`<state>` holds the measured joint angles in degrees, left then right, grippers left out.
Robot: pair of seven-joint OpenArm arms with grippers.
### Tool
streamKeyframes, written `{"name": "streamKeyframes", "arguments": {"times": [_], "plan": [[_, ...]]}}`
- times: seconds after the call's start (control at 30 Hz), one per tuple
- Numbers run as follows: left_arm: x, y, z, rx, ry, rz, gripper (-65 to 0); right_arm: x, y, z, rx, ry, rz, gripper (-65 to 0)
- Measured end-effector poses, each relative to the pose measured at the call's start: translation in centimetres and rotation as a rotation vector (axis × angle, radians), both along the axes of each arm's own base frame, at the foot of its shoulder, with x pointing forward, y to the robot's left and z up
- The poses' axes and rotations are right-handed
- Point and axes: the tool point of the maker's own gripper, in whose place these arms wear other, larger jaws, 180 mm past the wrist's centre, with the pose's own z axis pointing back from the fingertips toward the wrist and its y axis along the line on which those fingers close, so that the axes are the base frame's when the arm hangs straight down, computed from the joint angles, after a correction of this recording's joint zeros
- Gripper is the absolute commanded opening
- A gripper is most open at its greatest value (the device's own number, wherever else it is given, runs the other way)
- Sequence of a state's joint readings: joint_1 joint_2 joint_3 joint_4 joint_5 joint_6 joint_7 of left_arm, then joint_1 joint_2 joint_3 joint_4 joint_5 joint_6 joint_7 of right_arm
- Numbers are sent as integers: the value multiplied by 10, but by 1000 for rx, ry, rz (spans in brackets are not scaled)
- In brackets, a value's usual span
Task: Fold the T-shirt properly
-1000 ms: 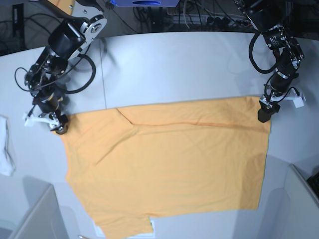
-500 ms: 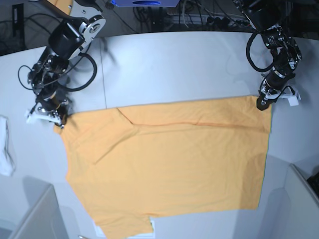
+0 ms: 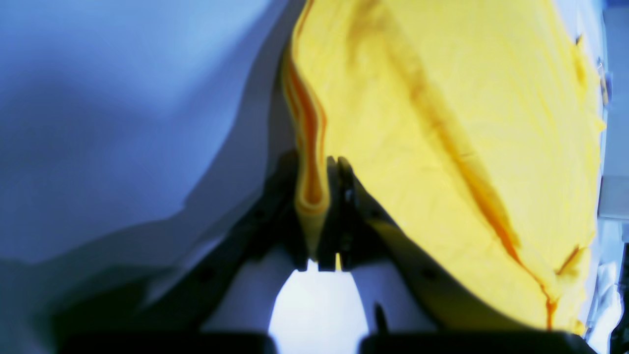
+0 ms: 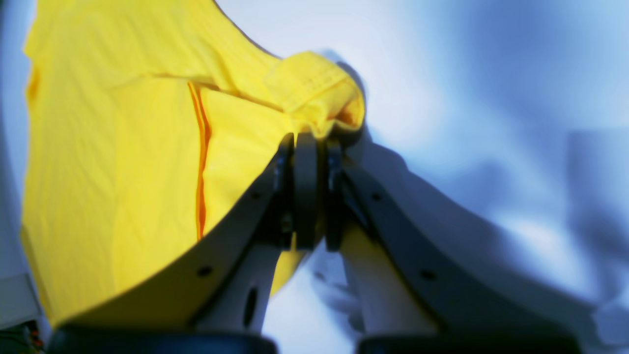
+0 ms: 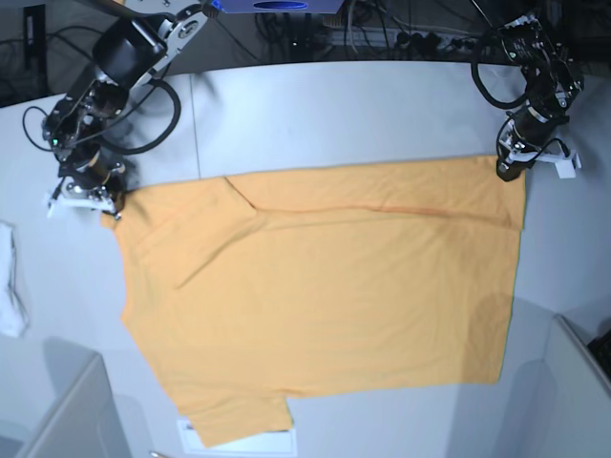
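Note:
The T-shirt (image 5: 325,296) lies spread flat on the grey table, light orange, with one sleeve at the lower left. My left gripper (image 5: 506,172) is shut on its far right corner. In the left wrist view the gripper (image 3: 318,196) pinches a folded edge of the T-shirt (image 3: 442,123). My right gripper (image 5: 107,205) is shut on the far left corner. In the right wrist view the gripper (image 4: 310,147) clamps a bunched hem of the T-shirt (image 4: 123,147).
A small white cloth (image 5: 11,286) lies at the table's left edge. Grey box walls stand at the lower left (image 5: 67,420) and lower right (image 5: 573,391). A white slotted plate (image 5: 250,444) shows under the shirt's front edge. Cables run behind the table.
Both grippers have shut on the far corners and drawn them toward the back of the table. The whole shirt has slid a little away from the front edge.

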<state>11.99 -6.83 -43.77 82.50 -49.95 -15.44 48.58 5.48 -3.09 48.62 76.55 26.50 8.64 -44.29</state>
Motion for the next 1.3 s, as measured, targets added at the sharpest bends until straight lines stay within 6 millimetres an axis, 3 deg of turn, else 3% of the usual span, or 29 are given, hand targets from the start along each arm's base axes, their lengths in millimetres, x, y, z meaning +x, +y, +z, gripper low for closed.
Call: {"name": "streamKeyframes", "arguments": {"times": [0.3, 0.4, 0.83, 1.03, 1.3], "plan": [[-25, -1, 13, 69, 22, -42, -650, -51, -9, 11, -74, 108, 39, -650], [-31, -2, 18, 83, 20, -52, -650, -60, -13, 16, -100, 112, 40, -650], [-89, -1, -4, 80, 153, -54, -650, -110, -10, 8, -135, 186, 40, -650], [-103, -1, -4, 92, 178, -64, -650, -119, -11, 8, -143, 202, 44, -650], [-105, -3, 8, 125, 171, -87, -650, -128, -12, 6, -148, 215, 41, -650]]}}
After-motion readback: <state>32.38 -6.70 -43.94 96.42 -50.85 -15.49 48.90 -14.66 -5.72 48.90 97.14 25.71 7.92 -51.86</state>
